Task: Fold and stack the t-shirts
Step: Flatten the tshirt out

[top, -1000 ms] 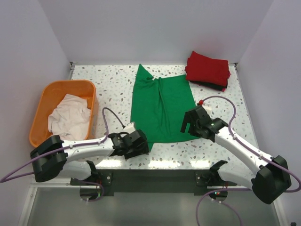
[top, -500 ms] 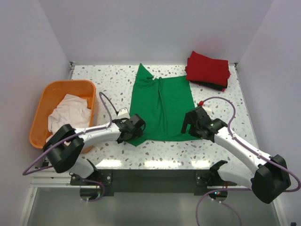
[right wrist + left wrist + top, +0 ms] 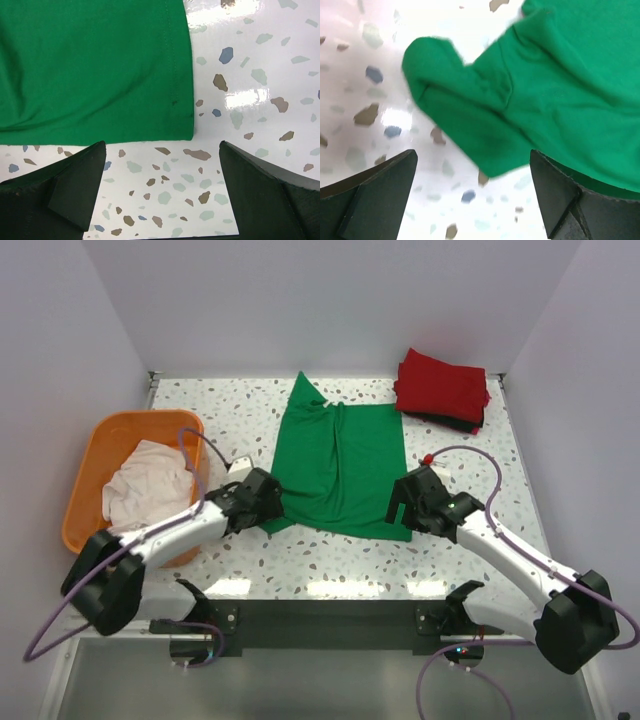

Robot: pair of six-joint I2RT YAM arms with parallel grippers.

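Both black two-finger grippers stand with jaws wide and nothing pinched. The left gripper point(image 3: 268, 508) point(image 3: 472, 162) straddles the rumpled near-left corner of the bright green cotton t-shirt point(image 3: 342, 455) point(image 3: 560, 90) point(image 3: 90, 65), spread flat between them, and the right gripper point(image 3: 402, 508) point(image 3: 162, 147) hovers just off that shirt's near-right corner, probably so both corners can be lifted together for a fold. Beyond the green shirt's far-right corner, a folded red cotton t-shirt point(image 3: 443, 385) hides nearly all of a black t-shirt point(image 3: 458, 423) beneath, and the blurred left wrist view leaves unclear whether any finger touches cloth.
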